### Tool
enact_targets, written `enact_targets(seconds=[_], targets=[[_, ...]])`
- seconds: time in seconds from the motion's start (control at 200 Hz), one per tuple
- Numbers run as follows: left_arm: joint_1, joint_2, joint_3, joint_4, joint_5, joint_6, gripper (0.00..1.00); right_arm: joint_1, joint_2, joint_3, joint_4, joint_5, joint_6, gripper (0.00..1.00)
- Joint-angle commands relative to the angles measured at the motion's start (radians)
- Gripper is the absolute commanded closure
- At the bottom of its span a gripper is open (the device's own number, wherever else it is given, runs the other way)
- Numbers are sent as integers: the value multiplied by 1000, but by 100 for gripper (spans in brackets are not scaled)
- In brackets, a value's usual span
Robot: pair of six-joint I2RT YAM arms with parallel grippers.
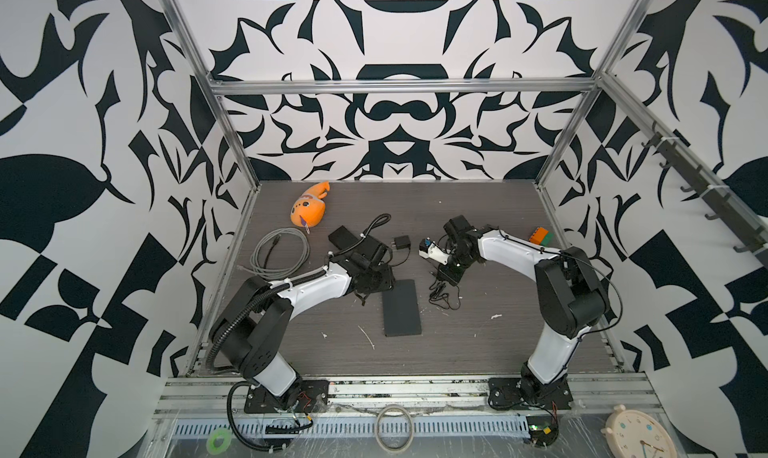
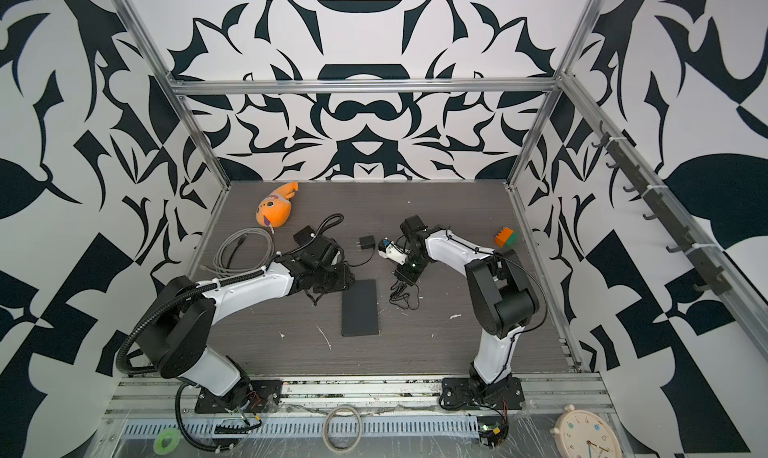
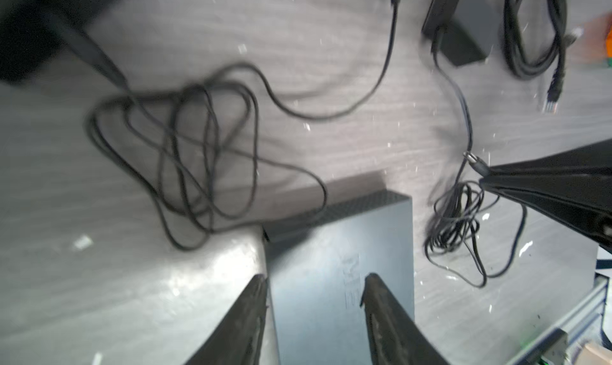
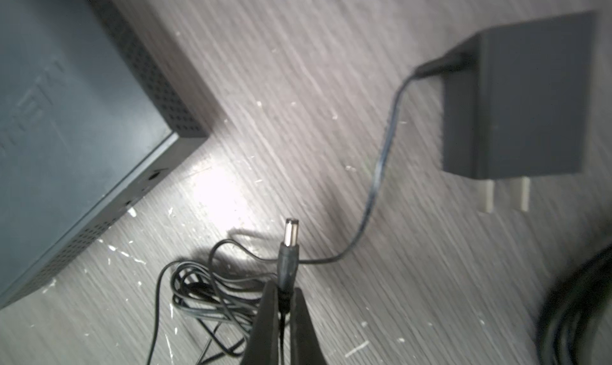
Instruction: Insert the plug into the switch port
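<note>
The switch [image 1: 401, 308] is a flat dark box lying mid-table, seen in both top views [image 2: 360, 308]. Its small round port [image 4: 153, 174] shows on the end face near a corner. My right gripper [image 4: 282, 289] is shut on the thin cable just behind the plug [image 4: 288, 242], a black barrel with a metal tip that sticks out past the fingertips, a short way from the port. The plug's cable runs to a black wall adapter [image 4: 516, 98]. My left gripper [image 3: 316, 280] is open over the switch [image 3: 341, 247], one finger at its side edge, the other above its top.
A loose black cable bundle [image 1: 442, 296] lies under the right gripper, and another tangle [image 3: 198, 148] lies beside the switch. An orange fish toy [image 1: 309, 211], a grey cable coil [image 1: 282, 252], a second black box [image 1: 343, 236] and a coloured block [image 1: 540, 236] sit further back.
</note>
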Motion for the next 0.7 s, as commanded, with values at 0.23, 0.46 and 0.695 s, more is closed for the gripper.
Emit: enact_targets(seconds=[0.23, 0.46, 0.695], targets=[[-4, 71, 34, -65, 50, -53, 49, 96, -119, -170, 86, -24, -26, 93], [1, 147, 127, -173, 34, 36, 50, 120, -125, -177, 127, -49, -28, 93], [27, 208, 195, -200, 76, 137, 51, 123, -80, -183, 201, -54, -23, 94]])
